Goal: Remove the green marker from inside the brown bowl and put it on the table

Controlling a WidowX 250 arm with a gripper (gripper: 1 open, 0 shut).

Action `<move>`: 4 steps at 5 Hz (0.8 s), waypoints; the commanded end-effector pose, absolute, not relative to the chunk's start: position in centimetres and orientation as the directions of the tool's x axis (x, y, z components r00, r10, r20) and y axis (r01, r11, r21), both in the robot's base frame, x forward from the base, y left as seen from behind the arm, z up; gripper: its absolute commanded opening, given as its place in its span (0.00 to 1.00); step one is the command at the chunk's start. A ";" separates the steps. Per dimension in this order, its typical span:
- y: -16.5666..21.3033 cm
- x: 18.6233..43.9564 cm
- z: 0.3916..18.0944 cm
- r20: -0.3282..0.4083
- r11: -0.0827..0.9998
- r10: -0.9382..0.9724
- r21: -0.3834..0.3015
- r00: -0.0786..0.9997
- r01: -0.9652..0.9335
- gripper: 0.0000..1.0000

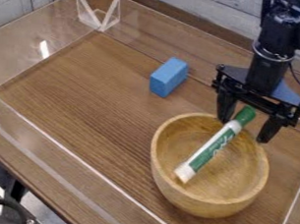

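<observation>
Lying between open fingers of end effector (254, 125): green marker (214, 145).

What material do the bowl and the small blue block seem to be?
The bowl looks like smooth wood, perhaps bamboo, given its even light-brown colour and thick rim. The blue block could be painted wood or plastic; its flat, uniform colour fits both.
</observation>
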State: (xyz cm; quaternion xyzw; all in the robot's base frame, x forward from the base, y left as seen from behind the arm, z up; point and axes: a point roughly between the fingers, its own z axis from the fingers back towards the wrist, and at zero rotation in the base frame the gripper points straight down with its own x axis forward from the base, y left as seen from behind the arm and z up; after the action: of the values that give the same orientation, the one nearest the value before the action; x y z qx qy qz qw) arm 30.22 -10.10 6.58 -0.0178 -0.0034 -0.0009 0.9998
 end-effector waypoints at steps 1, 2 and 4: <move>-10.5 30.6 7.1 0.039 0.999 -0.003 -0.046 0.999 0.004 1.00; -10.7 30.5 6.9 0.042 0.999 0.002 -0.050 0.999 0.000 1.00; -11.1 29.9 6.5 0.036 0.999 -0.003 -0.048 0.999 0.005 1.00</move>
State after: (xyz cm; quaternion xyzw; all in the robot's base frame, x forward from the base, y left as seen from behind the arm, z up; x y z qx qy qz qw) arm 29.49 -10.78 5.50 -0.0183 0.0005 0.0026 0.9998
